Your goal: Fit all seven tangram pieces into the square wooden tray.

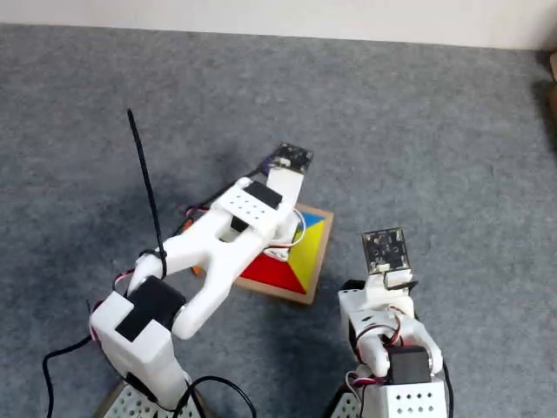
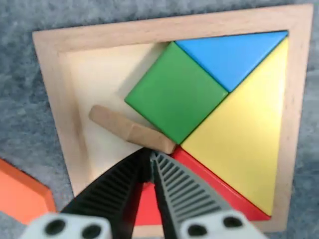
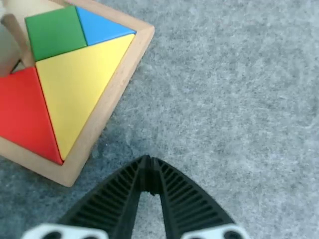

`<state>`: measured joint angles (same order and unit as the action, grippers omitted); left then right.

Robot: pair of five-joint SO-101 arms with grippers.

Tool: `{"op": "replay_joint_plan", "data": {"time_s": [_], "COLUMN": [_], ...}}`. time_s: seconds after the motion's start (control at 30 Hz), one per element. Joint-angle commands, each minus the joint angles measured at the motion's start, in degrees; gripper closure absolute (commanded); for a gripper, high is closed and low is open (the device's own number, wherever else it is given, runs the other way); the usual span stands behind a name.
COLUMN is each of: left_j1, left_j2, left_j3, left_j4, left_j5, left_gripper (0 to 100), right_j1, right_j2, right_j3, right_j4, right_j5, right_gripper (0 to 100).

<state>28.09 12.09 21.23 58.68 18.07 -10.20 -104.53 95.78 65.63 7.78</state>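
Note:
The square wooden tray [image 2: 169, 27] holds a green square [image 2: 177, 97], a blue triangle [image 2: 234, 55], a large yellow triangle [image 2: 244, 134] and a large red triangle [image 2: 199, 179]. A plain wooden piece [image 2: 127, 129] lies slanted in the tray's bare part, against the green square. My left gripper [image 2: 150, 158] is shut, its tips at that piece's edge, over the red triangle. An orange piece [image 2: 22, 191] lies on the carpet outside the tray. My right gripper [image 3: 149, 167] is shut over bare carpet, apart from the tray [image 3: 107, 114].
Grey carpet covers the whole work surface. In the high view the left arm [image 1: 218, 252] stretches over the tray [image 1: 318, 261], and the right arm [image 1: 387, 322] is folded back at the near right. A black cable [image 1: 148, 187] stands up at the left.

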Motion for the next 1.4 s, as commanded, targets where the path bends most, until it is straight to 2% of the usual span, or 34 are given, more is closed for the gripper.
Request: {"op": "replay_joint_plan", "data": {"time_s": [0.0, 0.23, 0.57, 0.83, 1.17, 1.37], "left_j1": [0.40, -0.92, -0.92, -1.01, -6.99, -7.08], "left_j2": [-0.66, -1.71, -10.24, -10.77, -10.24, -10.15], "left_j3": [-1.36, -1.63, -1.45, -1.54, -4.62, -4.70], "left_j4": [0.62, 4.92, 5.36, 1.58, -1.76, -3.69], "left_j5": [-0.18, -0.18, -0.62, -0.70, -0.70, -0.70], "left_gripper": [99, 99, 99, 99, 99, 99], "right_j1": [0.66, 0.66, 0.66, 0.66, 0.66, 0.66], "right_j2": [-0.13, -0.13, -0.13, -0.13, -0.13, -0.13], "right_j3": [5.93, 5.93, 5.93, 5.93, 5.93, 5.93], "right_j4": [0.31, 0.31, 0.31, 0.31, 0.31, 0.31], "right_j5": [-0.26, -0.26, -0.26, -0.26, -0.26, -0.26], "right_gripper": [99.4, 99.4, 99.4, 99.4, 99.4, 99.4]}}
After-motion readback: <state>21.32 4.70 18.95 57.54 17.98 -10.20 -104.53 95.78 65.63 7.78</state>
